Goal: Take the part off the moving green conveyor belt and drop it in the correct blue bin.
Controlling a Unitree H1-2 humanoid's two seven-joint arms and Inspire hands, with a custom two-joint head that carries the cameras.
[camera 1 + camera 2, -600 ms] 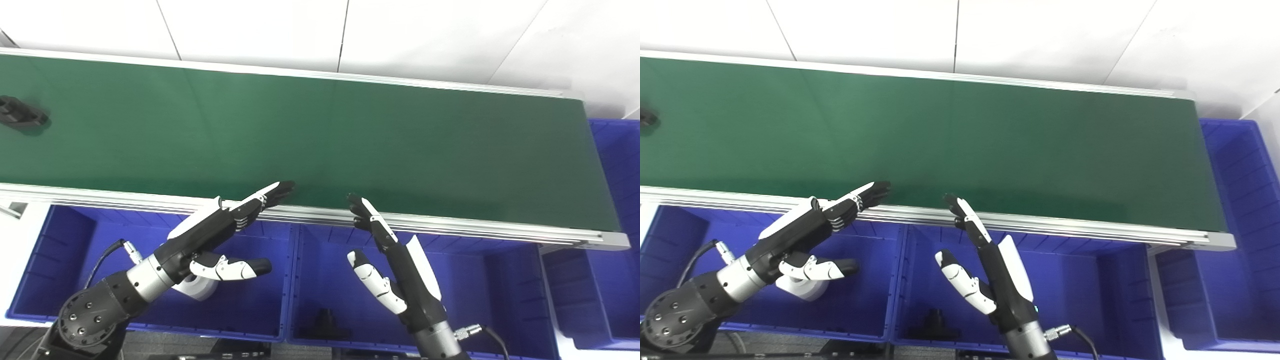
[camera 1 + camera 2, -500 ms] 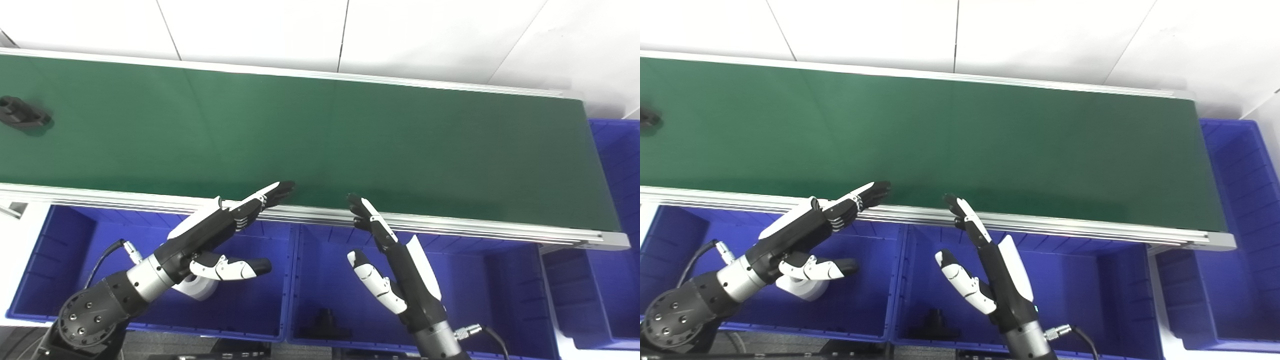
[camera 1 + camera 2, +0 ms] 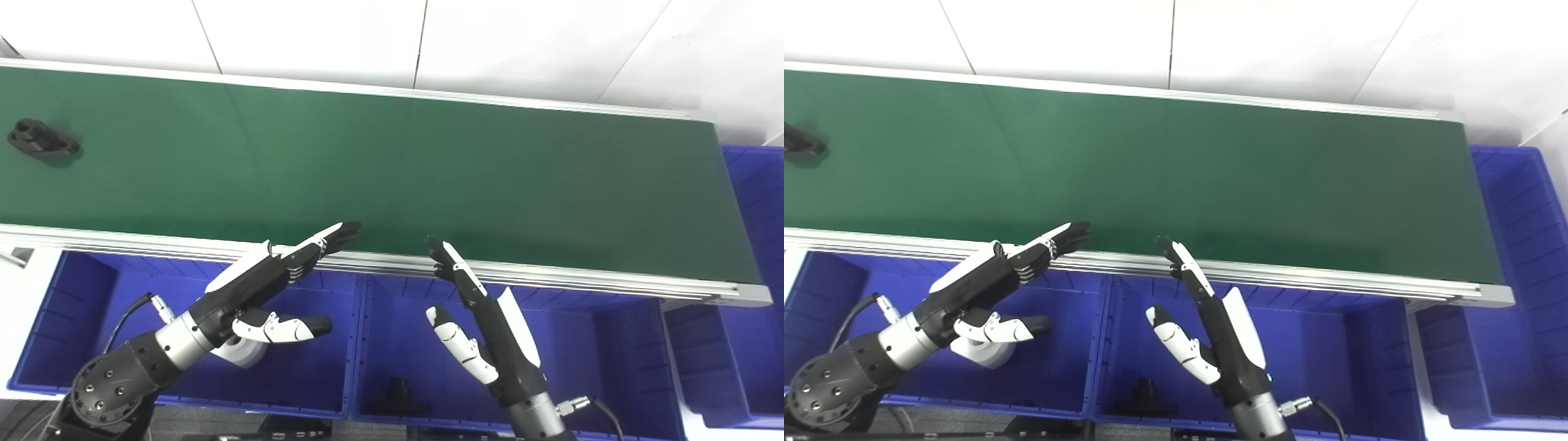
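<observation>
A black part [image 3: 41,139] lies on the green conveyor belt [image 3: 392,171] at its far left, cut by the frame edge in the right eye view [image 3: 799,146]. My left hand [image 3: 263,285] is open, fingers stretched toward the belt's near rail, holding nothing. My right hand [image 3: 484,324] is open too, fingertips up at the rail, thumb apart. Both hover over the blue bins, far right of the part.
Blue bins line the belt's near side: the left bin [image 3: 73,318] holds a white round part [image 3: 242,352], the middle bin [image 3: 588,343] a black part [image 3: 398,395]. Another blue bin [image 3: 756,202] stands at the belt's right end. A white wall rises behind.
The black part has ridden the belt a little to the right, further into view. Both hands have stayed still.
</observation>
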